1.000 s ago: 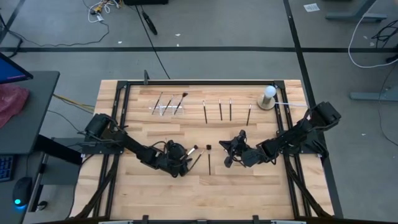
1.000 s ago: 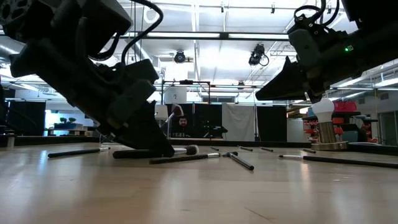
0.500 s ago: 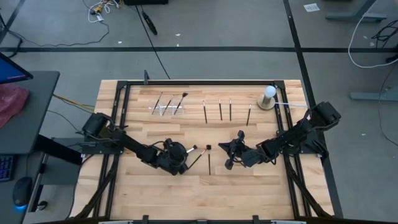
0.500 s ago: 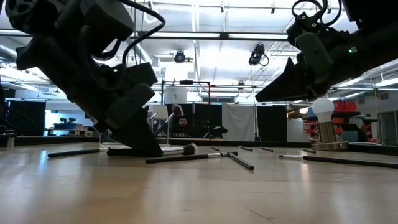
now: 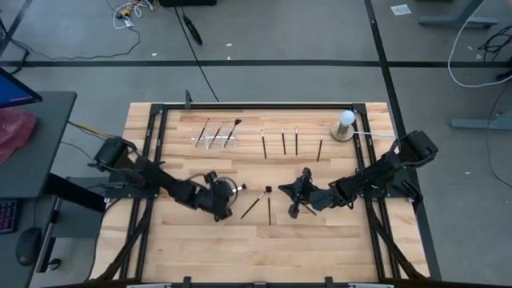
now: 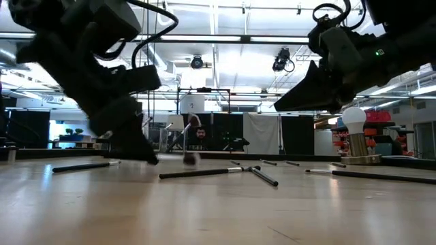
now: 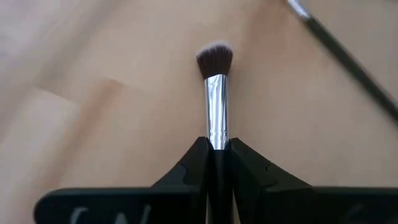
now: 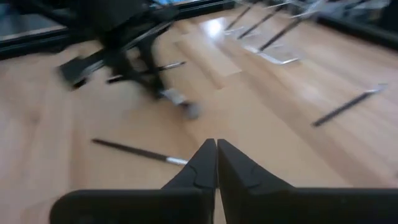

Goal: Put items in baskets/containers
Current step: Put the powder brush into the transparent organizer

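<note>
Overhead, the left gripper (image 5: pixel 228 194) sits mid-table pinching a brush (image 5: pixel 237 189) by its handle; the right gripper (image 5: pixel 293 194) hangs just right of centre, fingers pressed together, empty. A clear holder (image 5: pixel 214 139) with three brushes in or on it lies near the far edge, four more brushes (image 5: pixel 282 142) in a row beside it. Low view: left gripper (image 6: pixel 139 151) just above the wood, two loose brushes (image 6: pixel 204 173) lying crossed nearby. Left wrist: fingers clamp the handle just below the silver ferrule, dark tuft (image 7: pixel 215 60) pointing away. Right wrist: fingertips (image 8: pixel 208 158) touching, one brush (image 8: pixel 138 151) on the wood ahead.
</note>
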